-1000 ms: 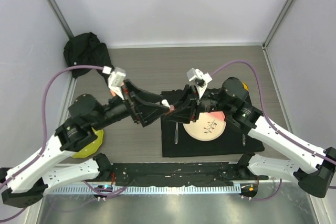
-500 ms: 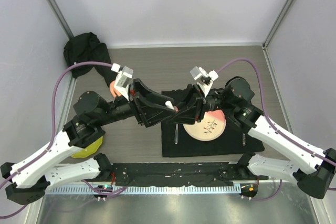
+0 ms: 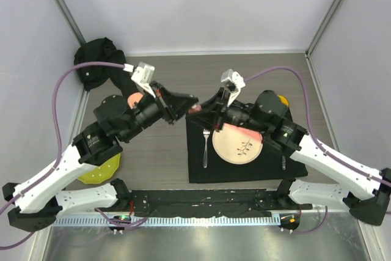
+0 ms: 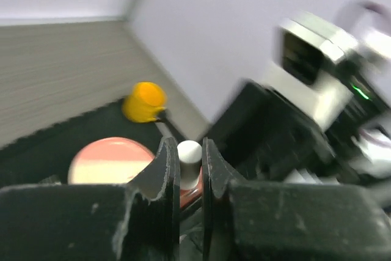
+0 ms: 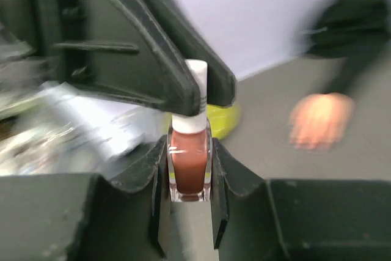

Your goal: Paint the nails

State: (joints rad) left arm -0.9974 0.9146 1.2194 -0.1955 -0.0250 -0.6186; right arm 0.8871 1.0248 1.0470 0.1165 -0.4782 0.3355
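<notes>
Together the two grippers hold one small polish bottle (image 5: 189, 172) between the arms, over the far left corner of a black mat (image 3: 195, 172). The right gripper (image 5: 190, 151) is clamped on the glass body, which is full of brownish-red polish, with a finger pressed against each side. The left gripper (image 4: 190, 163) is closed on the white cap (image 5: 197, 87), which stands up between its two dark fingers. Both wrist views are blurred.

The mannequin hand (image 5: 321, 120) lies on the wooden table (image 3: 177, 77) to the left of the mat, well apart from the bottle. From above it is mostly hidden behind the left arm. Its black sleeve (image 3: 98, 59) runs back into the far left corner. The nails are on the ends of its fingers, but they are too blurred in the right wrist view, and too covered from above, to pick out.

On the mat sit a pink plate (image 3: 235, 151) with a twig pattern, partly under the right arm, and a fork (image 3: 206, 148) just left of it. A yellow cup (image 4: 145, 101) stands at the mat's far right corner. A yellow-green dish (image 3: 101, 172) lies near the left arm's base.
</notes>
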